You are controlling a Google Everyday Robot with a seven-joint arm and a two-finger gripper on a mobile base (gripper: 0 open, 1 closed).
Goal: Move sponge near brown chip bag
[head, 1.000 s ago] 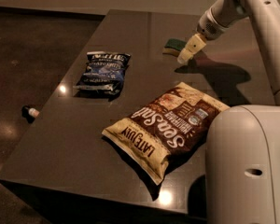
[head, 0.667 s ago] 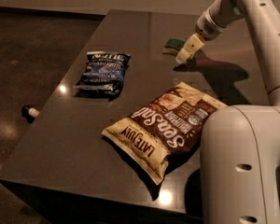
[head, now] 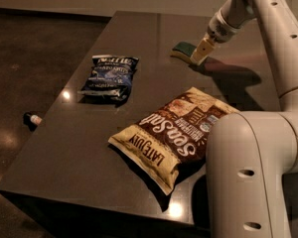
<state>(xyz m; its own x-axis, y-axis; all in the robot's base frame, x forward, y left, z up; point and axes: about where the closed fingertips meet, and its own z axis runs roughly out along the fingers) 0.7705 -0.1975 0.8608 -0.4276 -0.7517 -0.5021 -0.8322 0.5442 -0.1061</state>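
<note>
The sponge [head: 183,49], dark green on top with a pale yellow base, lies flat at the far side of the dark table [head: 139,33]. My gripper [head: 200,51] is right at it, its pale fingers closing around the sponge's right end. The brown chip bag [head: 175,130], brown and cream with white "Sea Salt" and dark "Late July" lettering, lies nearer the front of the table, well apart from the sponge. My arm's white body [head: 253,172] covers the bag's right edge.
A dark blue-black chip bag [head: 110,75] lies on the left part of the table. A small object [head: 32,118] lies on the floor left of the table. The table's front edge runs along the bottom.
The gripper and sponge hold nearly the same place. The arm's white body in the foreground has shifted slightly left across the brown bag's right edge.
</note>
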